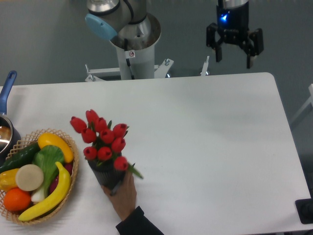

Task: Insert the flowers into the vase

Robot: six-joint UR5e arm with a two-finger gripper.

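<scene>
We saw the gripper (235, 51) spread wide and empty at upper right; the flowers (100, 139) already stood in the vase (108, 177), lower left, tilted by a hand (123, 193).

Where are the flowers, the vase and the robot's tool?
flowers (100, 138): fixed camera, on a red bud in the middle of the bunch.
vase (105, 176): fixed camera, on its dark ribbed side.
tool (235, 52): fixed camera, midway between its two fingertips.
</scene>
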